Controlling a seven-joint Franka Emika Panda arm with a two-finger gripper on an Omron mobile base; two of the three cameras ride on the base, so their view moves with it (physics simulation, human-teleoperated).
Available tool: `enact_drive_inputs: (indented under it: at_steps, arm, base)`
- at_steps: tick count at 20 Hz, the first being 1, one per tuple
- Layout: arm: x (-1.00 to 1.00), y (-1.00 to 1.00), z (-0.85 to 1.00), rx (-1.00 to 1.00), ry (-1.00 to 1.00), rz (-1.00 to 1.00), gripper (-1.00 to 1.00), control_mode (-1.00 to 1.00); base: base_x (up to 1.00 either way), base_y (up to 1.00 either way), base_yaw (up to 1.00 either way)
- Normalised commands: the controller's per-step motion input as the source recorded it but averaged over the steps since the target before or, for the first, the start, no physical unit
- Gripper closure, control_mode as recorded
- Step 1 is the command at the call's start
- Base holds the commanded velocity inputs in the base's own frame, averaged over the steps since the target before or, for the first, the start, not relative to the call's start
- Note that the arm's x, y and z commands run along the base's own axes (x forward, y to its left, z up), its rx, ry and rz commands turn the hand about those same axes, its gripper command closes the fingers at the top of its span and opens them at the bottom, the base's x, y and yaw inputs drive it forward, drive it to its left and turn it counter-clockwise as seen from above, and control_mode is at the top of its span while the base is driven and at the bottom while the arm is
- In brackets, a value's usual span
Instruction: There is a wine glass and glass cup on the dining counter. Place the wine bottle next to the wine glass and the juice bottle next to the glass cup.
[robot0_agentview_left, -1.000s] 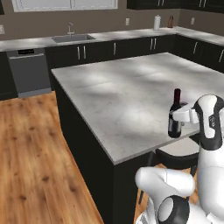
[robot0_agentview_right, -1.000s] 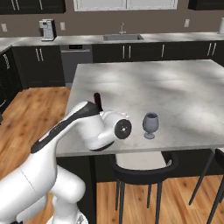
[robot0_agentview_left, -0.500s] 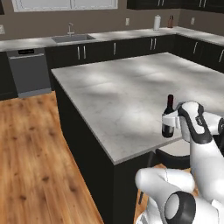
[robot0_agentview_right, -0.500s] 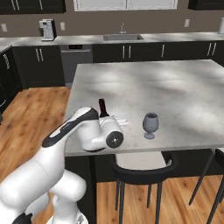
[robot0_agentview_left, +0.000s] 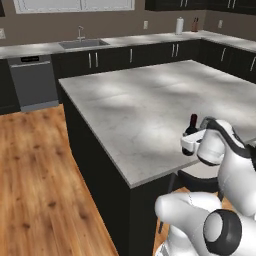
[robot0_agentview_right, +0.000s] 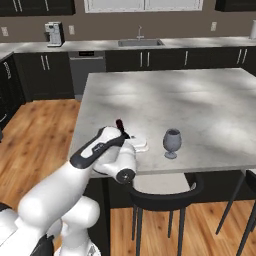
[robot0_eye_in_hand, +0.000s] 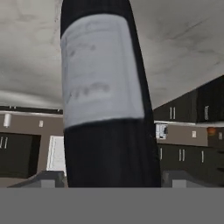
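Note:
The wine bottle (robot0_agentview_left: 192, 125) is dark with a red cap and is held tilted near the front edge of the dining counter (robot0_agentview_left: 140, 100). My gripper (robot0_agentview_left: 189, 145) is shut on its body. From the right base view, the bottle's neck (robot0_agentview_right: 120, 124) sticks up behind my hand (robot0_agentview_right: 135, 145), and the wine glass (robot0_agentview_right: 171, 143) stands a short way to its right on the marbled top (robot0_agentview_right: 200, 100). The hand view is close on the bottle's pale label (robot0_eye_in_hand: 103, 70), with my gripper (robot0_eye_in_hand: 109, 180) closed around the dark body. The glass cup and the juice bottle are out of view.
A black stool (robot0_agentview_right: 165, 192) stands under the counter's front edge, right below my hand. Wall counters with a sink (robot0_agentview_left: 82, 44) and a dishwasher (robot0_agentview_left: 32, 80) run along the back. A coffee machine (robot0_agentview_right: 52, 34) sits at the far left. Wooden floor lies to the left.
My hand has carried the wine bottle a little lower and closer to the counter's front edge, nearer the wine glass. The wrist has turned. The grip is unchanged.

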Motion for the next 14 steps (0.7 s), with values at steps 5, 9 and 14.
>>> enact_drive_inputs:
  at_steps: [5,9,14]
  arm:
    - [0.04,-0.18,-0.14,0.00,-0.08,-0.05,1.00,-1.00]
    - [0.04,-0.08,-0.22,0.00,0.00,-0.04,1.00,-1.00]
    - [0.08,-0.16,-0.03,0.00,0.00,-0.05,1.00,-1.00]
  base:
    - [0.00,0.00,0.00]
    - [0.00,0.00,0.00]
    - [0.00,0.00,0.00]
